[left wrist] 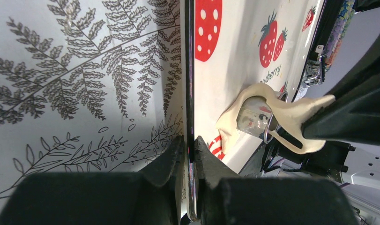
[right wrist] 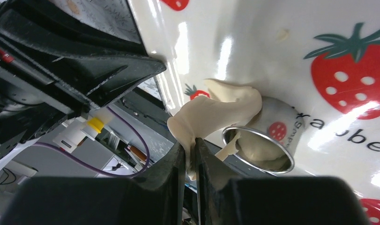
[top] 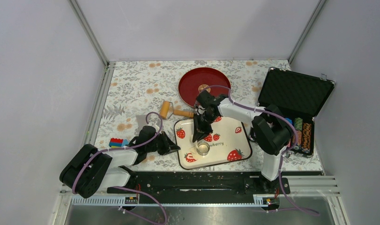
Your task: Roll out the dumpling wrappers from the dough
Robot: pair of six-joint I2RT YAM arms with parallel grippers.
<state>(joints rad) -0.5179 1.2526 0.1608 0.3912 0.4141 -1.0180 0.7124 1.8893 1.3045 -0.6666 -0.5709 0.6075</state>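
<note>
A ragged strip of off-white dough (right wrist: 220, 110) is pulled up off the strawberry tray (top: 234, 140) and drapes over the small metal ring cutter (right wrist: 259, 145). My right gripper (right wrist: 191, 157) is shut on the strip's raised end, just above the cutter (top: 203, 148). Cream dough (right wrist: 263, 158) sits inside the ring; I cannot tell its shape. My left gripper (left wrist: 191, 149) is shut on the tray's left rim (left wrist: 190, 70). In the left wrist view the dough (left wrist: 291, 115) stretches round the cutter (left wrist: 256, 119). No separate wrapper disc shows.
A red plate (top: 204, 83) lies behind the tray, and a wooden roller (top: 171, 111) lies at its back left. An open black case (top: 295, 96) with chips stands at the right. Coloured bricks (top: 115, 142) lie at the left, on the floral cloth (top: 131, 89).
</note>
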